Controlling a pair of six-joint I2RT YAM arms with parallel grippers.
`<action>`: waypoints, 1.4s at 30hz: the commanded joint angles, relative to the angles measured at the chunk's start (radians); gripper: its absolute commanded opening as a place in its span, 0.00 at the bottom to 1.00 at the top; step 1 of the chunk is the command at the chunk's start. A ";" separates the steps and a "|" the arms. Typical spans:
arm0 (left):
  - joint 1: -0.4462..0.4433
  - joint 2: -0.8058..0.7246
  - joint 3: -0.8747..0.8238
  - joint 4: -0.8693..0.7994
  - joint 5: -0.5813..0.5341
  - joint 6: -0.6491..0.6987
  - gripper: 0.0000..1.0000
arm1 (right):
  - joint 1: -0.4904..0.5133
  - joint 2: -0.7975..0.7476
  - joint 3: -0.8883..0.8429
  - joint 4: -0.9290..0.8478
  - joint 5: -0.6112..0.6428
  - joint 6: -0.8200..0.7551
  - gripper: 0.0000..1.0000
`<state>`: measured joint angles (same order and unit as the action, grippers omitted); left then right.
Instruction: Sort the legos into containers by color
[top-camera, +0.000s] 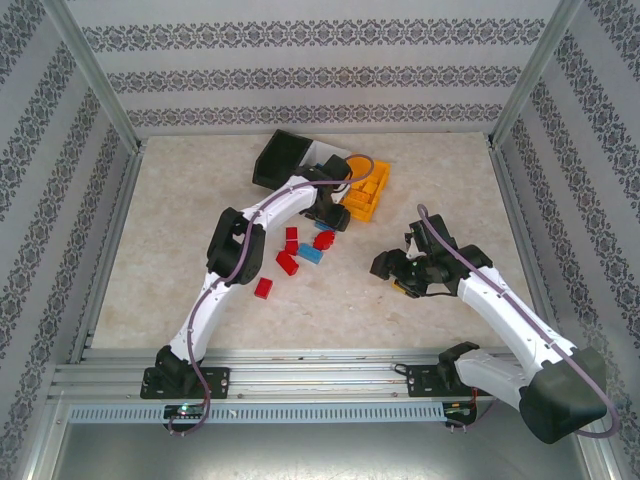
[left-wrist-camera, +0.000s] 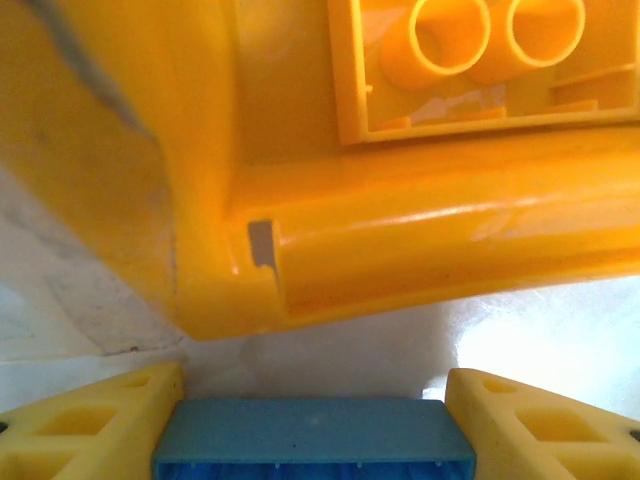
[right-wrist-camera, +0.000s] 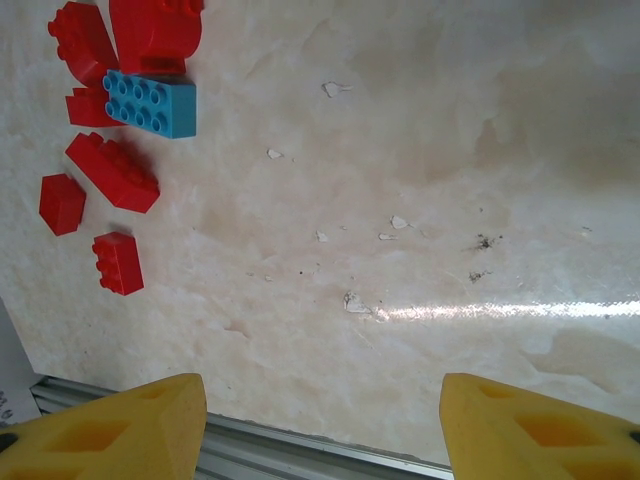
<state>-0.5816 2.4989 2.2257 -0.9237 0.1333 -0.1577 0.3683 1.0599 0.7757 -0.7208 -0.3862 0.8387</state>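
A blue lego (left-wrist-camera: 313, 440) fills the gap between my left gripper's (left-wrist-camera: 313, 412) yellow fingers, which are shut on it. It sits low over the table by the near corner of the orange container (left-wrist-camera: 420, 240), where an orange lego (left-wrist-camera: 470, 60) lies studs-down. From above, the left gripper (top-camera: 328, 215) is at the orange container's (top-camera: 372, 205) left side, with the black container (top-camera: 280, 155) and the mostly hidden white container (top-camera: 327, 152) behind. My right gripper (top-camera: 397, 270) hovers open and empty (right-wrist-camera: 322, 400) over bare table. Several red legos (right-wrist-camera: 112, 172) and a blue lego (right-wrist-camera: 150, 104) lie loose on the table.
The loose red legos (top-camera: 288, 262) and a blue one (top-camera: 310, 253) are grouped at mid-table under the left arm. A metal rail (right-wrist-camera: 300, 450) runs along the table's near edge. Patterned walls enclose the table on three sides.
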 joint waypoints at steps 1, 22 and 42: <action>0.000 -0.047 -0.071 -0.040 0.031 -0.020 0.59 | -0.006 0.005 0.003 0.007 -0.009 -0.006 0.64; 0.169 -0.111 0.245 -0.099 0.093 -0.259 0.60 | 0.011 -0.048 -0.065 0.049 0.006 0.024 0.64; 0.227 0.068 0.398 0.138 0.223 -0.585 0.79 | 0.014 -0.121 -0.095 0.034 0.030 0.069 0.64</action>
<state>-0.3660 2.5820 2.5896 -0.8211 0.3241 -0.7132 0.3710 0.9485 0.6952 -0.6777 -0.3775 0.8925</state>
